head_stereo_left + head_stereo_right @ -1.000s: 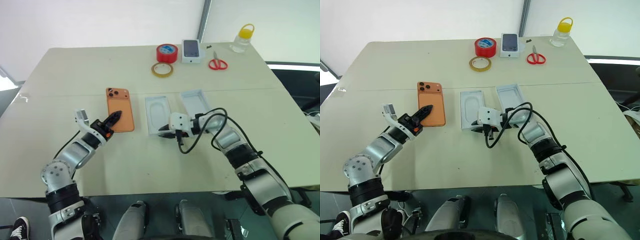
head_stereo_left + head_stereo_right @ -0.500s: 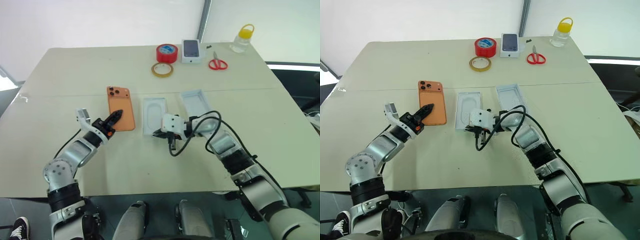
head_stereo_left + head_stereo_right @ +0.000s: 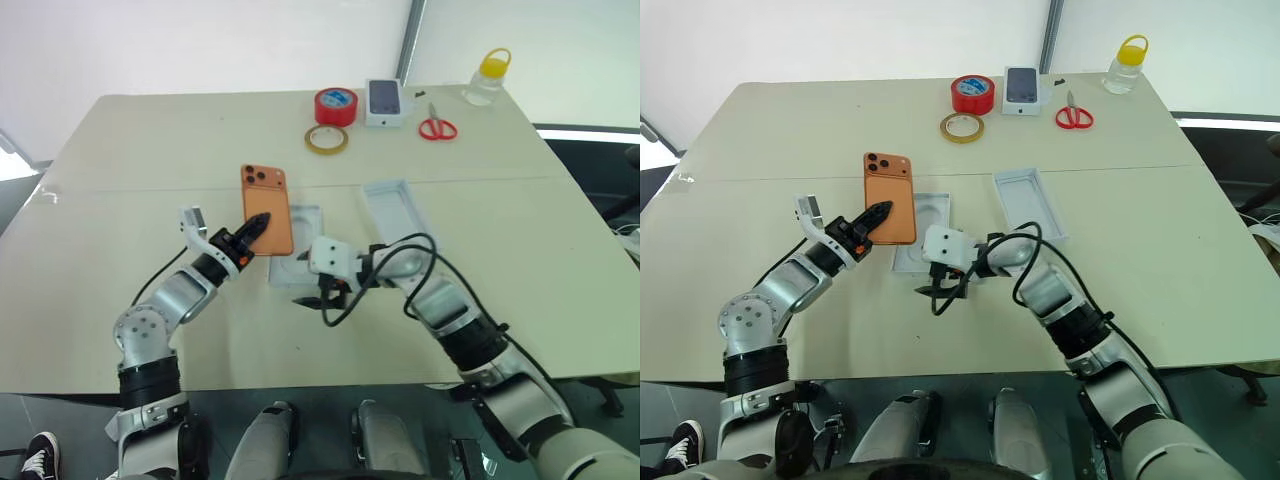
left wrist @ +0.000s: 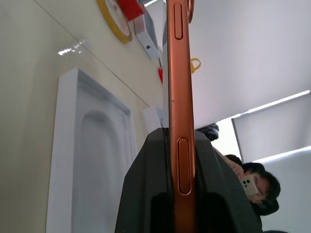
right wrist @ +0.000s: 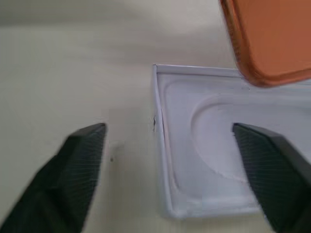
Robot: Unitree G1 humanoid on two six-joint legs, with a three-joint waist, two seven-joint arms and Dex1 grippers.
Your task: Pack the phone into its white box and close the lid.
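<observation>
Two grippers busy at mid-table. Left gripper (image 3: 258,222) clenched on the left long edge of the phone (image 3: 267,205), pads flat on front and back; holding it clear of the table (image 3: 150,150), lens corner at the far end, above the left far part of what looks to be the box (image 3: 923,235). Right gripper (image 5: 167,130) released, jaws spread wide at the box's near end, gripping nothing.

Likely to handle as a stiff, fairly heavy slab with smooth, slippery faces and glass worth sparing from a drop. Held by one long side, so apt to droop or twist; better lowered level and gently than let fall. Best pinched across the faces near an end or along the long edges, well off the lenses. Light cardboard for the box, so liable to skid at a nudge; worth steadying by a rim.

Inside the box, an oval recess on a white floor. Just right of it, slanted, the lid (image 3: 395,205), open side up. Across the box's near edge, the right arm's black cable (image 3: 345,305) looping close enough to snag. Far off and out of the way: red tape (image 3: 335,105), a yellow tape ring (image 3: 325,139), a small carton (image 3: 385,102), scissors (image 3: 436,128), a bottle (image 3: 485,78).
</observation>
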